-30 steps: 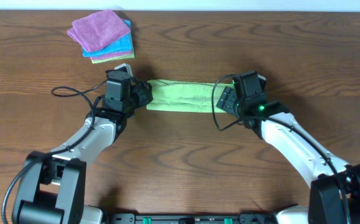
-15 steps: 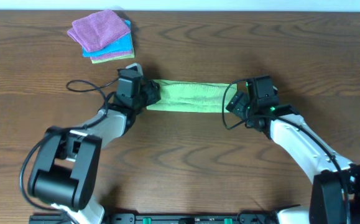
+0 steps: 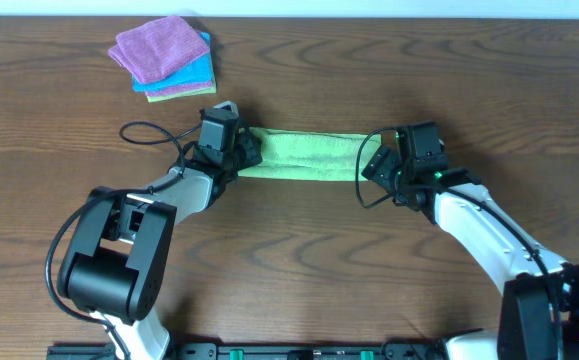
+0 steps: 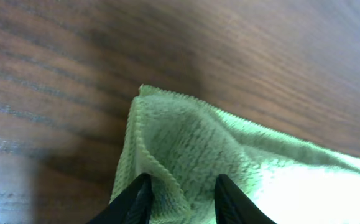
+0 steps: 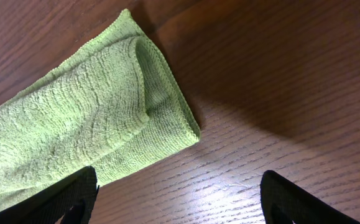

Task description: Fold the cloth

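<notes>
Jaws on the left gripper stand narrow, part-way in, with a raised pleat of the light lime-green microfibre cloth bunched between the two black fingers. Whether that pleat is truly pinched or only flanked, the wrist view doesn't settle. Over to the right gripper: spread wide, holding nothing, it sits just off the cloth's doubled-over right end, with bare wood between its fingers.

Now the layout! The cloth lies as a long narrow strip on the dark wood-grain table. Its long axis runs straight across from one gripper to the other, left arm at the left end, right arm at the right end. That's the line that matters. The next fold looks like end over end along that axis, and the left gripper is the one with fabric between its fingers. It seems best placed to lift its end and carry it toward the right.

Well apart, at the far left of the table, a stack of purple and turquoise-blue folded cloths sits out of play.
</notes>
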Available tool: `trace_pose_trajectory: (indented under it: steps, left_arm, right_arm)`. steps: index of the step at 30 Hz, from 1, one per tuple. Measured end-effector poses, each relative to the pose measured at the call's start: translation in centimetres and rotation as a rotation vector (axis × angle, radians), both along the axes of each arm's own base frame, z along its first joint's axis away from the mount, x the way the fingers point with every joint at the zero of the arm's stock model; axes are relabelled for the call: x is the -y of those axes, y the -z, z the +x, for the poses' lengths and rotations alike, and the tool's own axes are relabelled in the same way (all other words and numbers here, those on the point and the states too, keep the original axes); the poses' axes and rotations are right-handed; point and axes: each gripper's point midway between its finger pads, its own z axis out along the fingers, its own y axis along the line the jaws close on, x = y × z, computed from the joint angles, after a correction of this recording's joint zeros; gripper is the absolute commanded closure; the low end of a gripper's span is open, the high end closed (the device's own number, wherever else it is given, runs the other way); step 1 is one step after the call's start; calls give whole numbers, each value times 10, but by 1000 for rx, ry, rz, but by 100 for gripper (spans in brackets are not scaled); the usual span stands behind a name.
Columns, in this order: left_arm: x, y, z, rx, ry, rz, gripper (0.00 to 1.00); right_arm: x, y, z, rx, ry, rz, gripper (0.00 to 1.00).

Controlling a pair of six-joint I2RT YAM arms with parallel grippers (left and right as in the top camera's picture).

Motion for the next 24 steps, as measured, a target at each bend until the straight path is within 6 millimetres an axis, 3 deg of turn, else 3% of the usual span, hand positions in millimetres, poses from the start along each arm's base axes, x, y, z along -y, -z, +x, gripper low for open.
trace_pose_trajectory:
  steps: [4, 9, 16, 19, 24]
  left_arm:
    - [-2, 6, -7, -34, 12, 22, 53]
    - [-7, -4, -19, -61, 50, 66, 46]
    - [-13, -73, -11, 59, 48, 51, 44]
    - [-12, -86, -7, 91, 48, 43, 48]
    - [-10, -71, -6, 47, 16, 22, 74]
  right_arm:
    - [0, 0, 0, -1, 0, 0, 16]
    - [0, 0, 0, -1, -1, 2, 17]
    - [-3, 0, -1, -5, -7, 14, 17]
    - [-3, 0, -1, -5, -9, 17, 17]
    - [-4, 0, -1, -6, -10, 20, 17]
